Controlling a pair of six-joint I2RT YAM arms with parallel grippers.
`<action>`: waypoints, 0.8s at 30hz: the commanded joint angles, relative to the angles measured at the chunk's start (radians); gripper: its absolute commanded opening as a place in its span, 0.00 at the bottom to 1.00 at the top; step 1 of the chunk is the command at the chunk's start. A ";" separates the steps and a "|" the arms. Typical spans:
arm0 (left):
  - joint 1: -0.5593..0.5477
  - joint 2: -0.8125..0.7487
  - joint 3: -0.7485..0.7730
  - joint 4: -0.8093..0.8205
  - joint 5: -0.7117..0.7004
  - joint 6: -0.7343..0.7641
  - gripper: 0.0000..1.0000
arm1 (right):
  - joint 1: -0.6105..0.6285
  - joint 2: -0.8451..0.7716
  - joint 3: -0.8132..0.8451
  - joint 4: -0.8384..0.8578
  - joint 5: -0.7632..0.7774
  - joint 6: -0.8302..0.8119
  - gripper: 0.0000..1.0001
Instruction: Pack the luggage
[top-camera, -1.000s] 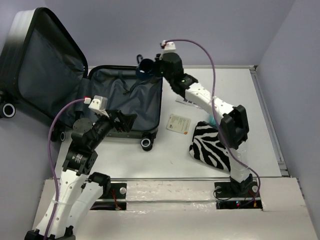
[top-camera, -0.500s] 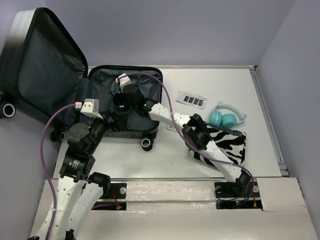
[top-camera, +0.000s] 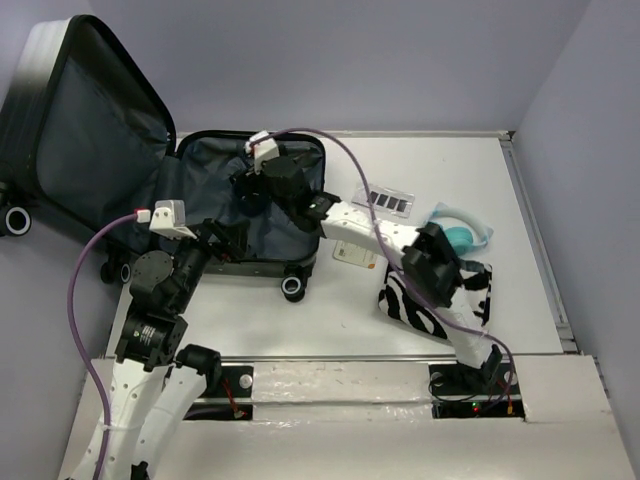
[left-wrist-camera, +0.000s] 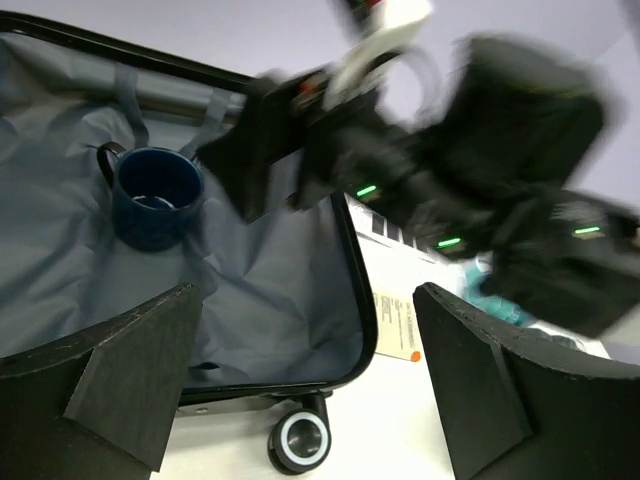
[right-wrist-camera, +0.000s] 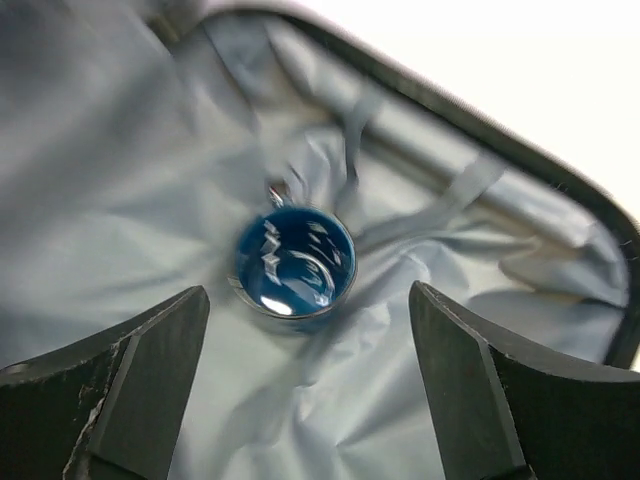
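The luggage (top-camera: 205, 170) lies open, black-rimmed, grey lining rumpled, a blue mug (right-wrist-camera: 293, 266) upright inside. The right gripper (right-wrist-camera: 308, 300) above it and the left gripper (left-wrist-camera: 307, 300) both gape wide.

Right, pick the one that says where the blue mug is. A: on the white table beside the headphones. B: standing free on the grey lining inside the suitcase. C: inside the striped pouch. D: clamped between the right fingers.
B: the mug stands upright on the lining of the suitcase, and the right fingers are spread wide, clear of it.
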 joint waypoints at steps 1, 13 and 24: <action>0.000 0.018 0.053 0.057 0.059 -0.027 0.99 | -0.044 -0.325 -0.152 0.079 -0.101 0.135 0.87; -0.005 0.163 0.127 0.020 0.232 0.040 0.99 | -0.363 -0.812 -0.812 -0.372 -0.347 0.292 0.57; -0.009 0.146 0.044 0.067 0.336 0.007 0.99 | -0.363 -0.562 -0.711 -0.535 -0.212 0.276 0.96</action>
